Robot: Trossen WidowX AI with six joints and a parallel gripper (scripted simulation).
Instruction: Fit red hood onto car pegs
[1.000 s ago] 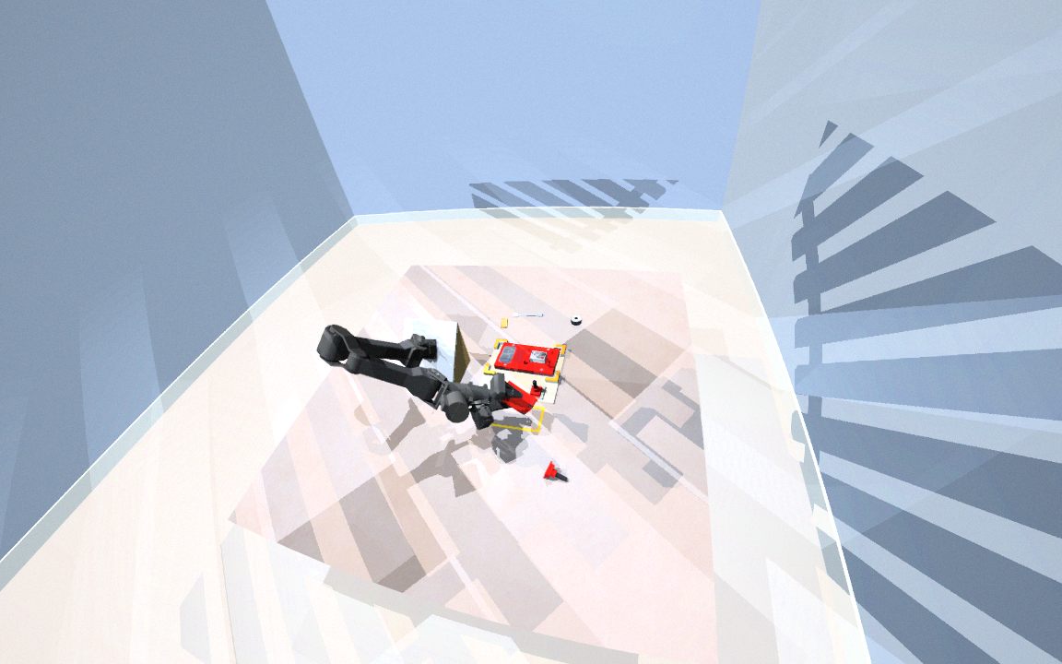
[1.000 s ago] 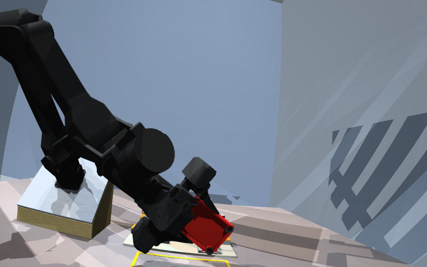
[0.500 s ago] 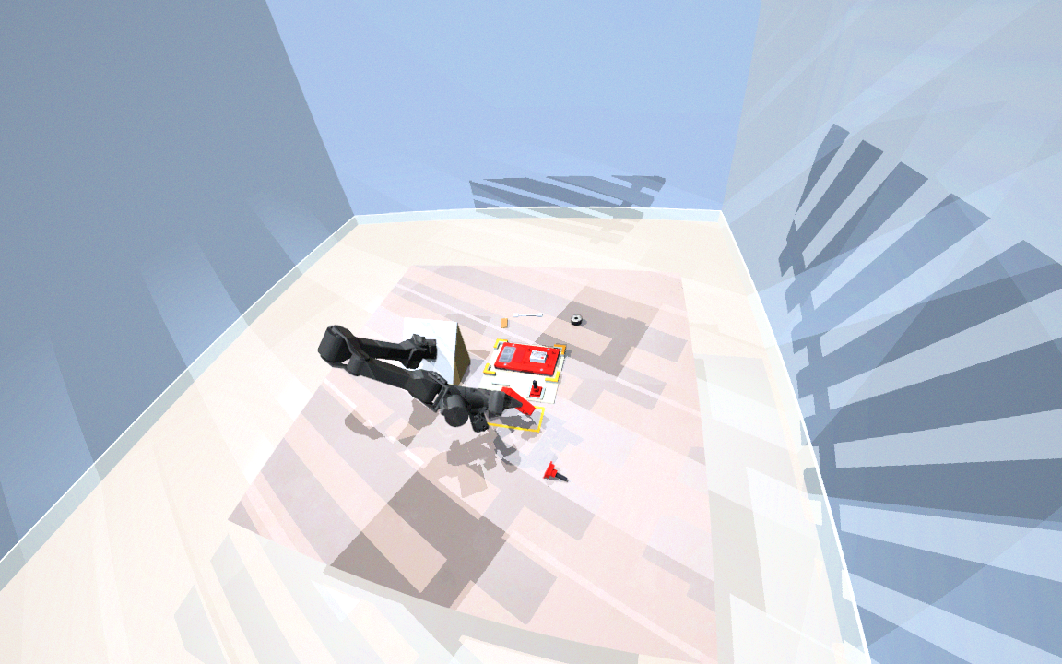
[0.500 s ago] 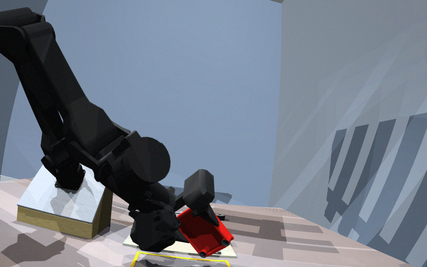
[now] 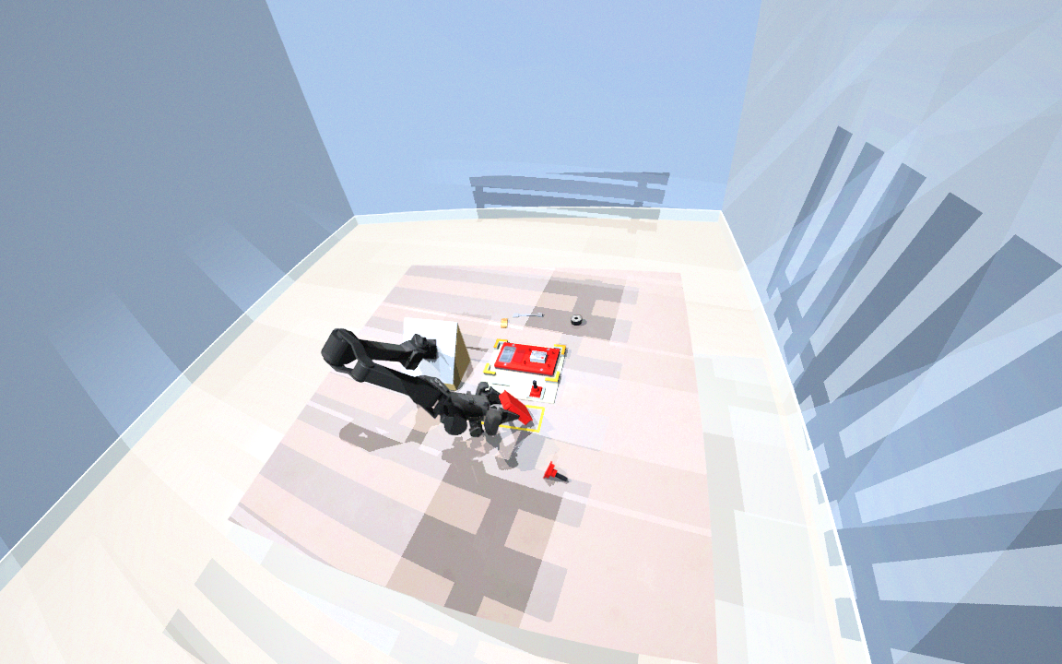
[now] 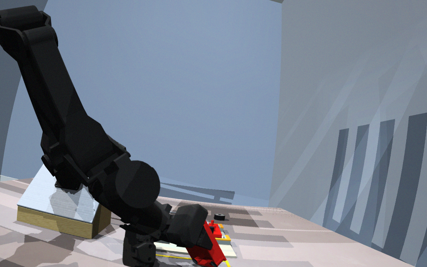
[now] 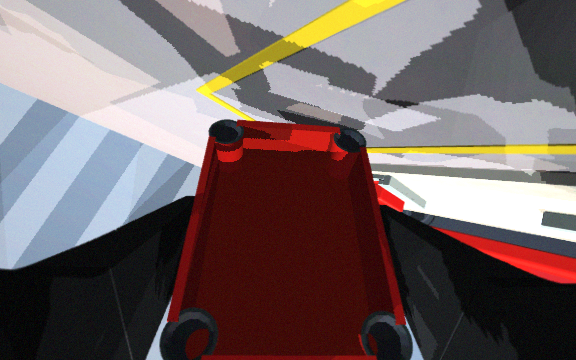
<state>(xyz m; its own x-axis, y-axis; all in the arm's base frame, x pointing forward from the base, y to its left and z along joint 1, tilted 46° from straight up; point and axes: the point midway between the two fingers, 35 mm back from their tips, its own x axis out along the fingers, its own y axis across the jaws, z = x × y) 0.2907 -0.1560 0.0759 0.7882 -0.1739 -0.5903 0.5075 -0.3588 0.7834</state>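
Note:
The hood (image 5: pixel 516 408) (image 6: pixel 208 254) (image 7: pixel 288 240) is a red shell, held tilted steeply above the yellow outline (image 5: pixel 541 419) (image 7: pixel 468 150). My gripper (image 5: pixel 510 406) (image 7: pixel 287 210) is shut on its two long sides. The wrist view shows its open underside, with grey-ringed holes in the corner bosses. The red chassis (image 5: pixel 521 366) (image 6: pixel 217 230) sits in the jig (image 5: pixel 549 395) (image 6: pixel 229 253) behind the hood, apart from it. The engine block (image 5: pixel 538 356) is on its deck. A peg (image 6: pixel 212 222) shows in the exterior view; the arm hides much of the chassis there.
A red part with a black handle (image 5: pixel 536 390) stands on the jig's near strip. A similar one (image 5: pixel 552 471) lies to the front right. A wheel (image 5: pixel 575 319) (image 6: pixel 219 216), yellow block (image 5: pixel 503 323) and thin rod (image 5: pixel 528 314) lie behind the jig. The wedge-shaped base (image 5: pixel 460 355) (image 6: pixel 55 223) is at left.

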